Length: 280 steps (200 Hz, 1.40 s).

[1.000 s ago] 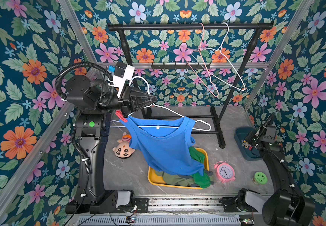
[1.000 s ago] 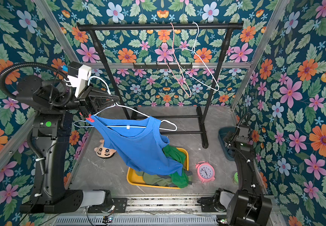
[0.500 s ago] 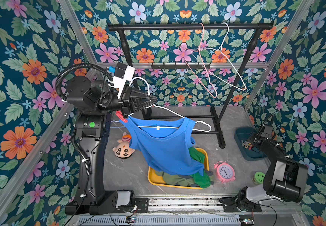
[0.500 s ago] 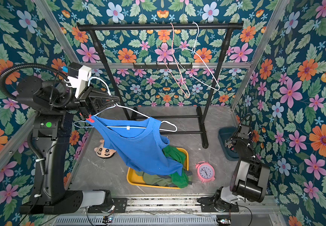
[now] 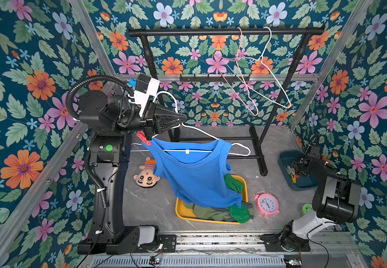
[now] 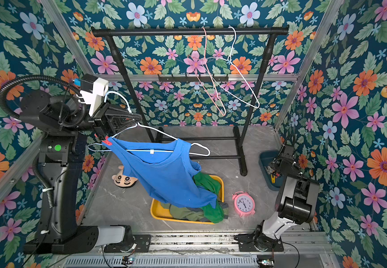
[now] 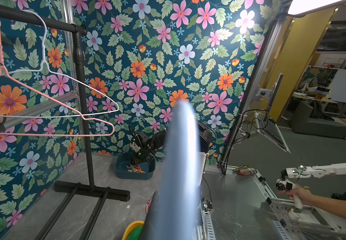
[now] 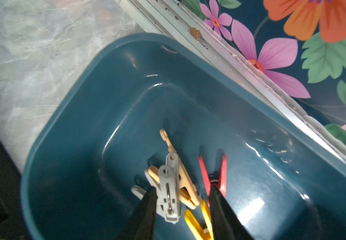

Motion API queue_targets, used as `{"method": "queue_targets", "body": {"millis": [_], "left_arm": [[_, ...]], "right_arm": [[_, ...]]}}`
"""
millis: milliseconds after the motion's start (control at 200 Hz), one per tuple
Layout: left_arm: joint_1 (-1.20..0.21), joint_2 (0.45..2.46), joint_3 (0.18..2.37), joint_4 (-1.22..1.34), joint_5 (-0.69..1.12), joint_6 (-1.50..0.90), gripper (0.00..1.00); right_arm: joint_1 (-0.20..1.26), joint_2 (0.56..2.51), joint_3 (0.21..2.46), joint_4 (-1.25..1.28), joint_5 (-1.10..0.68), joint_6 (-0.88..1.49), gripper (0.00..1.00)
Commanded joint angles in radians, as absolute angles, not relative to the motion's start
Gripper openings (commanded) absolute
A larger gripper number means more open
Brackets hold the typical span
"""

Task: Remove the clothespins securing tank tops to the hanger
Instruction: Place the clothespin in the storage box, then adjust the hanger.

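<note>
Over the bin (image 5: 285, 160) at the table's (image 5: 146, 204) right edge my right gripper (image 8: 182, 188) gapes; my left gripper (image 5: 180, 118) clamps the hanger (image 5: 201, 131) aloft for unpinning.

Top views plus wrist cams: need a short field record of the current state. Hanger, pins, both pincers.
left pincer: shut on white hanger, near its hook
blue tank top: hanging on that hanger
pin on shirt: one red clothespin, at the strap nearest the left arm
right pincer: open, over the teal bin
bin contents: loose clothespins, grey, beige, red, yellow
yellow tray: green tank top and olive tank top lying in it
</note>
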<state>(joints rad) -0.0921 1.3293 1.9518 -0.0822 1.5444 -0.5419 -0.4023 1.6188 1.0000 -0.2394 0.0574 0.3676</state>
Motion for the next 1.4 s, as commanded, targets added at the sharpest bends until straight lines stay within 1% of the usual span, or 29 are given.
{"method": "queue_targets", "body": {"millis": [0, 145, 205, 230, 285, 335, 385, 485, 590, 665, 775, 890, 960, 995, 1025, 1090, 1135, 1200, 1255, 1335, 1395], "left_arm": [[-0.091, 1.33, 1.955, -0.044, 1.551, -0.551, 0.0], [-0.091, 1.331, 1.954, -0.042, 1.546, -0.549, 0.0], [-0.091, 1.33, 1.953, -0.04, 1.545, -0.551, 0.0], [-0.091, 1.332, 1.953, -0.04, 1.545, -0.552, 0.0], [-0.091, 1.334, 1.952, -0.037, 1.545, -0.554, 0.0], [-0.09, 1.334, 1.947, -0.033, 1.547, -0.555, 0.0], [-0.089, 1.333, 1.94, -0.029, 1.545, -0.558, 0.0], [-0.089, 1.333, 1.929, -0.019, 1.549, -0.566, 0.0], [-0.089, 1.333, 1.922, 0.009, 1.557, -0.592, 0.0], [-0.088, 1.333, 1.921, 0.026, 1.559, -0.607, 0.0], [-0.087, 1.338, 1.92, 0.037, 1.562, -0.617, 0.0], [-0.087, 1.342, 1.917, 0.043, 1.565, -0.619, 0.0], [-0.088, 1.342, 1.916, 0.046, 1.566, -0.622, 0.0], [-0.088, 1.34, 1.917, 0.046, 1.566, -0.624, 0.0], [-0.087, 1.341, 1.917, 0.047, 1.567, -0.626, 0.0], [-0.087, 1.339, 1.916, 0.052, 1.57, -0.635, 0.0], [-0.088, 1.338, 1.91, 0.07, 1.574, -0.653, 0.0], [-0.087, 1.334, 1.893, 0.13, 1.579, -0.706, 0.0], [-0.087, 1.334, 1.878, 0.185, 1.581, -0.75, 0.0], [-0.087, 1.336, 1.871, 0.22, 1.582, -0.778, 0.0], [-0.086, 1.336, 1.867, 0.224, 1.583, -0.78, 0.0]], "right_arm": [[-0.402, 1.583, 1.021, -0.255, 0.054, 0.384, 0.53], [-0.402, 1.522, 1.045, -0.296, 0.041, 0.396, 0.54], [-0.401, 1.466, 1.022, -0.28, 0.012, 0.396, 0.55], [-0.4, 1.442, 1.012, -0.277, 0.007, 0.397, 0.59], [-0.4, 1.383, 0.998, -0.287, -0.008, 0.41, 0.59], [-0.394, 1.314, 0.973, -0.289, -0.057, 0.427, 0.59], [-0.363, 1.23, 0.954, -0.287, -0.075, 0.437, 0.59], [-0.249, 1.072, 0.946, -0.319, -0.083, 0.408, 0.58], [-0.172, 0.894, 0.971, -0.348, -0.28, 0.422, 0.53], [-0.123, 0.784, 1.028, -0.359, -0.407, 0.435, 0.49], [-0.085, 0.721, 1.189, -0.368, -0.644, 0.484, 0.47], [-0.074, 0.819, 1.369, -0.205, -0.947, 0.686, 0.45], [-0.015, 0.891, 1.471, -0.118, -1.008, 0.752, 0.46], [0.033, 0.929, 1.519, -0.105, -1.009, 0.745, 0.47], [0.086, 0.971, 1.575, -0.146, -1.002, 0.703, 0.47], [0.252, 1.087, 1.741, -0.353, -0.937, 0.548, 0.47], [0.391, 1.175, 1.877, -0.517, -0.846, 0.393, 0.47], [0.552, 1.285, 2.026, -0.637, -0.767, 0.254, 0.51], [0.59, 1.376, 2.143, -0.672, -0.759, 0.233, 0.5], [0.598, 1.464, 2.22, -0.639, -0.765, 0.258, 0.49], [0.623, 1.551, 2.33, -0.706, -0.766, 0.236, 0.48]]}}
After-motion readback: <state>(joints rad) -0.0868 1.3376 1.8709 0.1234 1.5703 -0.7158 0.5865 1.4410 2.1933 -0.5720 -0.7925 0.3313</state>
